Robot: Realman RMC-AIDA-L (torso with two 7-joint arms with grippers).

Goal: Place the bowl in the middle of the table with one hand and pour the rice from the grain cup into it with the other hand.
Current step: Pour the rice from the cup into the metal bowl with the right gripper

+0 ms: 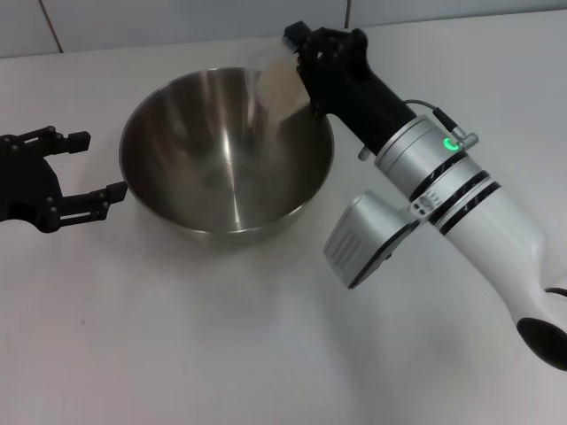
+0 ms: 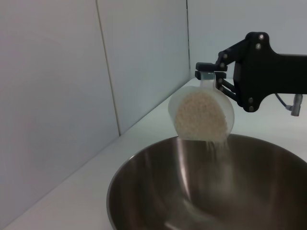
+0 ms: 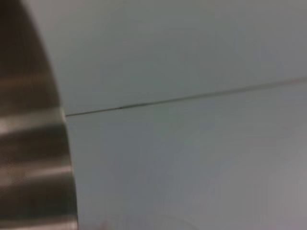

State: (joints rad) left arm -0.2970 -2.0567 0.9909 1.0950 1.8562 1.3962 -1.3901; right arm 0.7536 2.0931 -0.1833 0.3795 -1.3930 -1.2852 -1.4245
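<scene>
Pinching the clear tapered grain cup (image 2: 204,112), our right gripper (image 2: 211,72) tips it over the far rim | pale rice (image 2: 200,116) streams into the shiny round steel bowl (image 1: 226,164) on the white table (image 1: 221,328) | our left gripper (image 1: 84,173) spread wide, just beside the bowl

The bowl (image 1: 227,159), large, round, shiny steel, is sitting upright on the white table (image 1: 221,354). The clear grain cup (image 2: 204,112) is tilting steeply over the bowl's far rim, mouth facing down into the bowl. Pale rice (image 2: 200,116) is filling the cup's lower side and spilling in a thin stream into the bowl.
</scene>
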